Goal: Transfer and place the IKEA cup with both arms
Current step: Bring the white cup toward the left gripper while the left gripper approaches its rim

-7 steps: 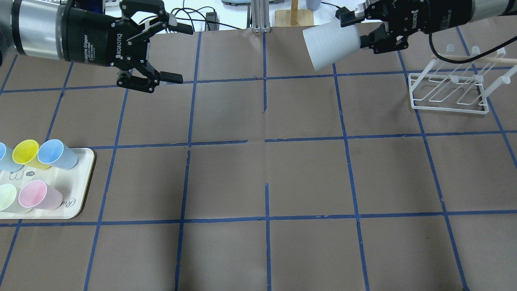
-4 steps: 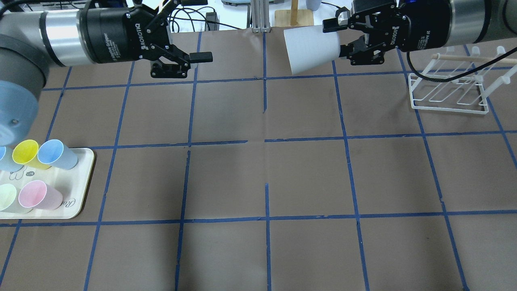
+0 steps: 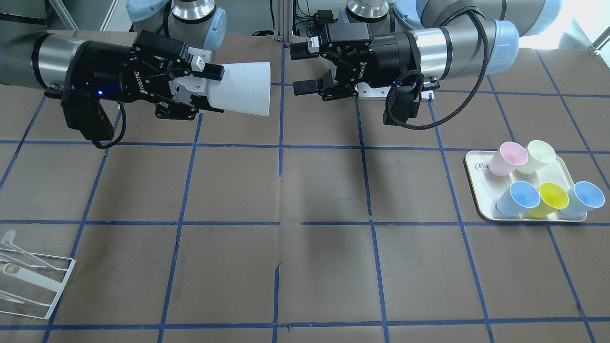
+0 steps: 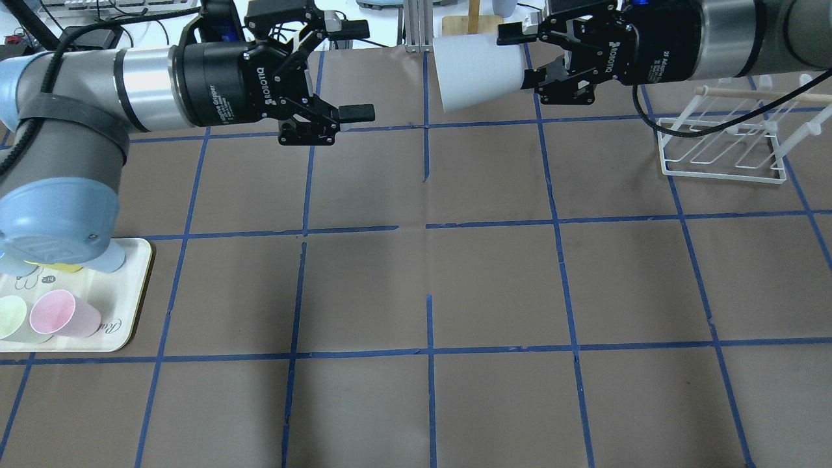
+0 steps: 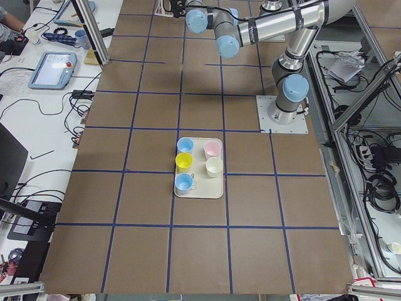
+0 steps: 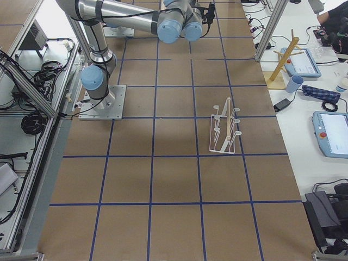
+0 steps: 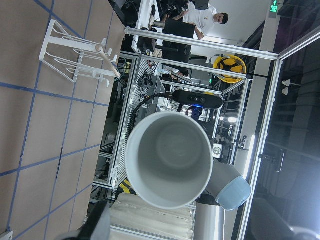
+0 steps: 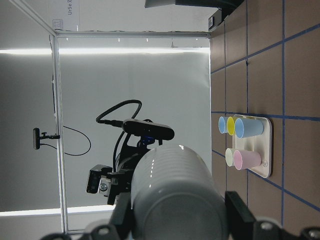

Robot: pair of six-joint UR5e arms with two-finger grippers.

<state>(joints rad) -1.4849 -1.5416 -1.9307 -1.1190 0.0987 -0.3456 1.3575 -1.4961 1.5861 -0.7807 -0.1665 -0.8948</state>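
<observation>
The IKEA cup (image 4: 478, 71) is white and lies horizontal above the far middle of the table. My right gripper (image 4: 522, 55) is shut on its base end. Its open mouth faces my left gripper (image 4: 361, 71), which is open and empty, a short gap from the rim. In the front-facing view the cup (image 3: 243, 88) is held by the right gripper (image 3: 212, 90), and the left gripper (image 3: 299, 69) faces it. The left wrist view looks straight into the cup's mouth (image 7: 170, 155). The right wrist view shows the cup's outer wall (image 8: 175, 195) between the fingers.
A cream tray (image 4: 130, 292) with several coloured cups sits at the table's left side, partly under my left arm's elbow; it also shows in the front-facing view (image 3: 476, 190). A white wire rack (image 4: 721, 146) stands at the far right.
Both arms have moved toward the table's middle. The right gripper carried the cup leftward, the open left gripper moved rightward, and the gap between them has narrowed.
</observation>
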